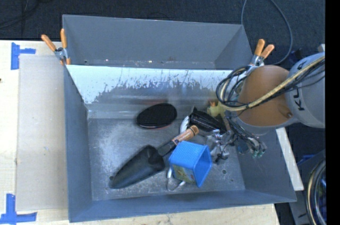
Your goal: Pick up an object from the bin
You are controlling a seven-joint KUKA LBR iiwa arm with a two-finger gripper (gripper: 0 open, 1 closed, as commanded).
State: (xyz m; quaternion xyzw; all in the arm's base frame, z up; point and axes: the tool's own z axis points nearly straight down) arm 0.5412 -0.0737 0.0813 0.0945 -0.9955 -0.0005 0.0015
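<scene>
My gripper (pixel 219 147) hangs low at the right of the bin, just right of a blue open box (pixel 189 163) that lies tilted near the front. A black scoop-shaped tool (pixel 138 167) stretches from the front left up toward the box. Its brown handle end (pixel 185 135) lies just left of the gripper. A flat black piece (pixel 205 118) lies right behind the gripper. Nothing shows as held.
A black oval disc (pixel 156 115) rests on the bin floor toward the back middle. A small yellow thing (pixel 214 109) sits by the back right wall. Something pale (pixel 175 182) pokes out under the blue box. The arm's orange cover and cables hang over the bin's right side.
</scene>
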